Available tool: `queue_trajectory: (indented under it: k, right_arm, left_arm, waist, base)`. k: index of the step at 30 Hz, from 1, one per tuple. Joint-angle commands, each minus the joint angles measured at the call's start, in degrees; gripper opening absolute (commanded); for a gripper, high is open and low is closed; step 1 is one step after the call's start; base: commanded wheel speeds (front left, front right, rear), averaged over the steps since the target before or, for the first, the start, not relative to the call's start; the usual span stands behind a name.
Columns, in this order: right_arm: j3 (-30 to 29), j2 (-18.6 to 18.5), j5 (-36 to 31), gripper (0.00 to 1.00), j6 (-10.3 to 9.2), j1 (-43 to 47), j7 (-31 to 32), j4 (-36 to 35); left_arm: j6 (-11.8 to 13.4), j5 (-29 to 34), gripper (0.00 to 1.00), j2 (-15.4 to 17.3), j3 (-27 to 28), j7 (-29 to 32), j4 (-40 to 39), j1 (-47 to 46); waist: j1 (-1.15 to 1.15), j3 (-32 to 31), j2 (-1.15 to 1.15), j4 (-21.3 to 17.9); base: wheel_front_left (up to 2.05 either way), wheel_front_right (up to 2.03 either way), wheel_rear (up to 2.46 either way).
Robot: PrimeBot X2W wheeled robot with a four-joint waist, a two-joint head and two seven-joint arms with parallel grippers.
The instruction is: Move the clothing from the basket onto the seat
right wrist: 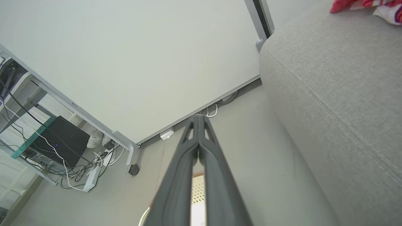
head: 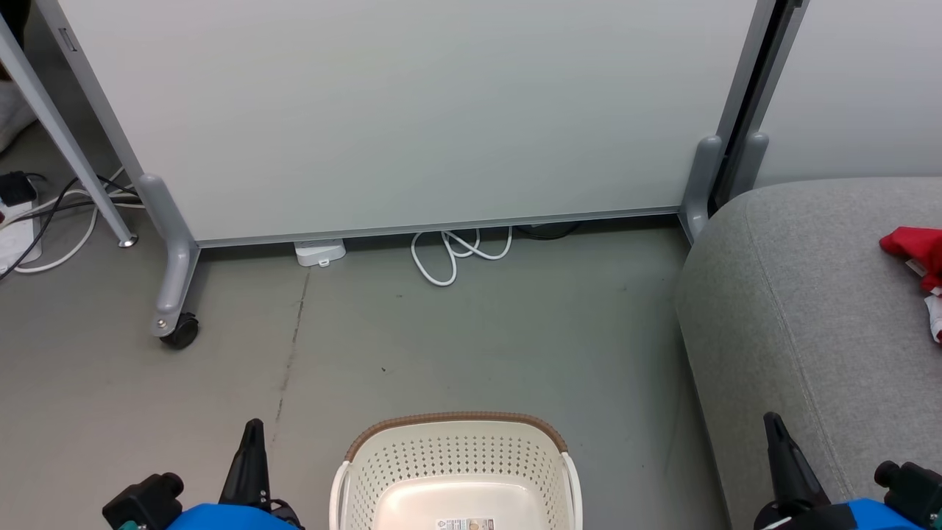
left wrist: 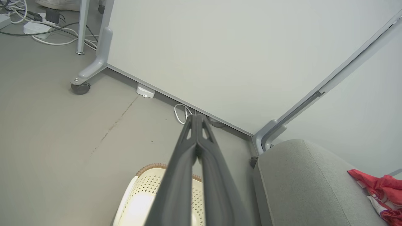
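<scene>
Both the left end effector (head: 253, 433) and right end effector (head: 774, 430) were pinched together on nothing, with the red clothing (head: 916, 250) lying on the grey sofa (head: 795, 309) and the laundry basket (head: 456, 420) bare where visible. Its near end was cut off, though, so a leftover garment could go missed. The right end effector, near the sofa, might snag upholstery swinging across.

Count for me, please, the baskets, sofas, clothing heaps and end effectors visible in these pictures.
basket: 1
sofa: 1
red clothing heap: 1
end effectors: 2 (left end effector, right end effector)
Total: 5
</scene>
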Motion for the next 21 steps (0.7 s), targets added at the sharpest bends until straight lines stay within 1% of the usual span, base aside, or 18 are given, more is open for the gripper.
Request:
queue_trajectory:
  k: [1, 21]
  right_arm:
    - [-0.22, -0.15, 2.02, 0.00, 0.02, -1.91, 0.39, -0.58]
    - [-0.91, -0.18, 17.95, 0.00, 0.02, -4.35, 3.72, -0.16]
  left_arm:
    - [-0.15, -2.01, 0.00, 0.01, 0.67, 0.40, -1.05, -1.81]
    - [-0.26, -17.74, 0.00, -0.09, 2.94, 4.48, -2.70, -3.59]
  waist:
    - [-0.01, 0.01, 0.00, -0.04]
    - [-0.01, 0.27, 0.00, -0.78]
  base:
    - [0.00, 0.00, 0.00]
    - [0.00, 0.00, 0.00]
